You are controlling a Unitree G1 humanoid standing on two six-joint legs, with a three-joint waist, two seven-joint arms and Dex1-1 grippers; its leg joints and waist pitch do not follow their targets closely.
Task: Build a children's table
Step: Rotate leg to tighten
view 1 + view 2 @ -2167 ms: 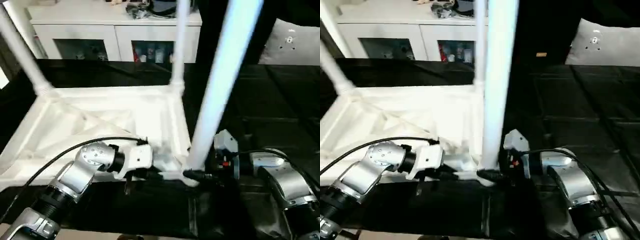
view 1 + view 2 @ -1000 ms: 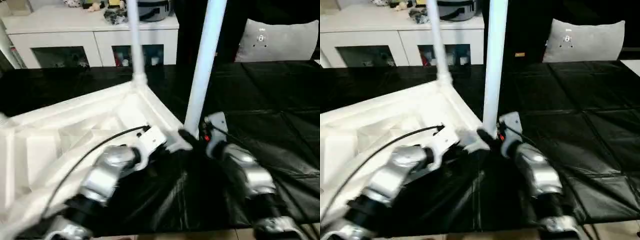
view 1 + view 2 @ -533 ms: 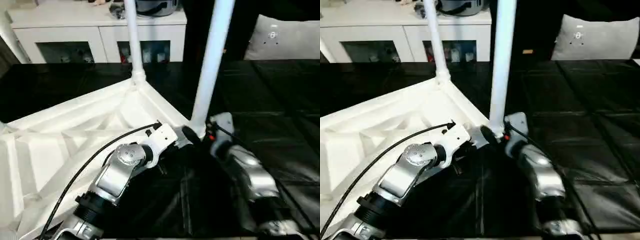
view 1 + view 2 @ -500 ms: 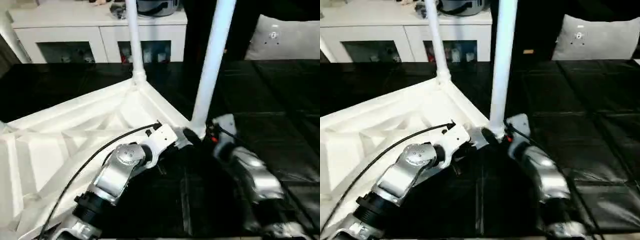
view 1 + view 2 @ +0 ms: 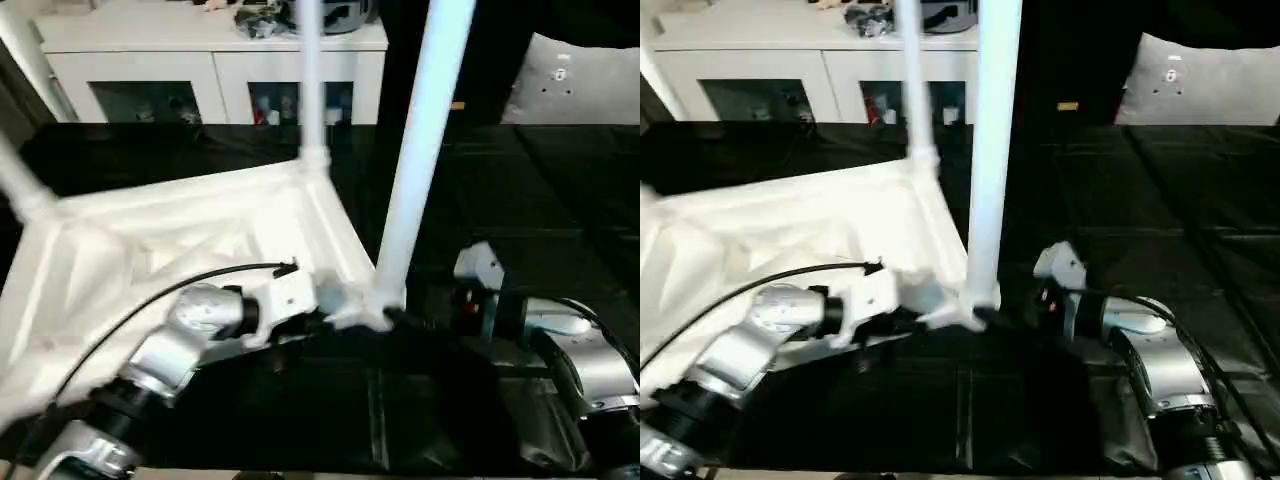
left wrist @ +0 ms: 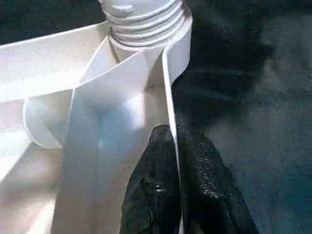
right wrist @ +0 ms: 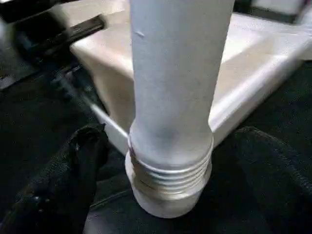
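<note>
The children's table (image 5: pixel 190 245) lies upside down on the black surface, ribbed underside up. Three white legs stand in its corner sockets: a near one (image 5: pixel 415 170), a far one (image 5: pixel 310 80) and one at the left (image 5: pixel 20 180). My left gripper (image 6: pixel 173 134) is shut on the thin rim wall (image 6: pixel 169 92) just beside the near leg's socket, one finger (image 6: pixel 156 190) on each side. My right gripper (image 7: pixel 168 146) is open around the near leg's threaded base (image 7: pixel 170 183). Its fingers (image 7: pixel 63 185) stand clear of the leg on both sides.
A white cabinet with glass doors (image 5: pixel 215 70) stands behind the black surface (image 5: pixel 530 190). A grey cushion (image 5: pixel 575 85) lies at the back right. The near leg rises close in front of the camera.
My right gripper's fingers are still spread apart around the near leg's base. The left gripper stays pinched on the rim. The whole picture has shifted with the camera.
</note>
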